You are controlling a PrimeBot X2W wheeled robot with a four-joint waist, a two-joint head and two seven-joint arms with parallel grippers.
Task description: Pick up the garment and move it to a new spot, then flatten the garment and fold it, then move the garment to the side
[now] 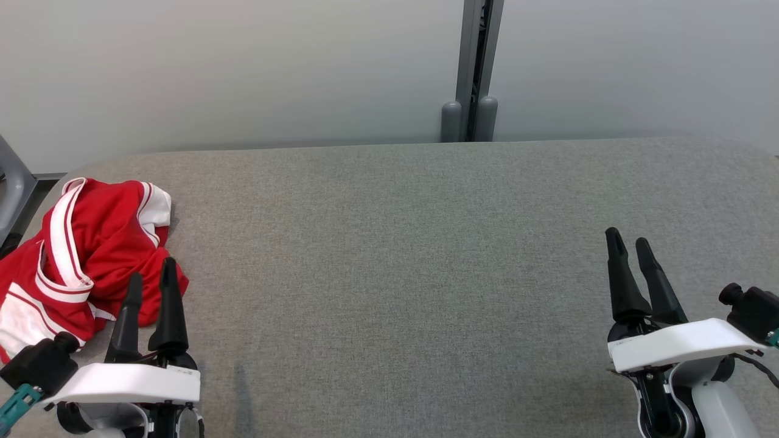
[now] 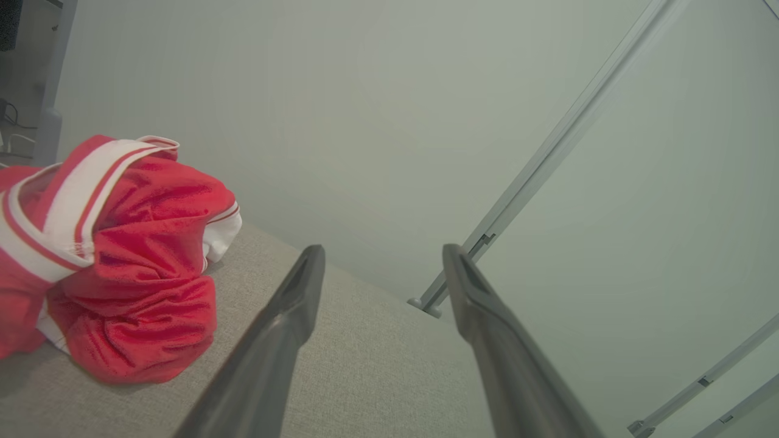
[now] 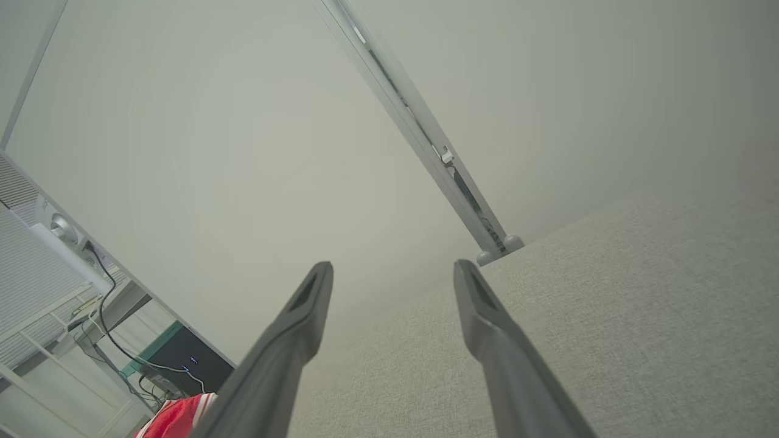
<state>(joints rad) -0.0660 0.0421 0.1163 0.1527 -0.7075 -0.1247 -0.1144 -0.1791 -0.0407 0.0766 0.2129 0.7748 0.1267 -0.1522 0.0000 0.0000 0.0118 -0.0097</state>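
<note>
The crumpled red mesh garment with white stripes [image 1: 103, 243] lies at the left edge of the head view, on the grey fabric table [image 1: 395, 274]. The left gripper [image 1: 151, 272], at lower left, is released and empty, just beside it. The right gripper [image 1: 628, 239], at lower right, is also released and empty.

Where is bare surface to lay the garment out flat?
Free: the middle of the grey table, from the left gripper across to the right gripper and back to the post. Crowded: the left edge, where the crumpled red garment lies.
</note>
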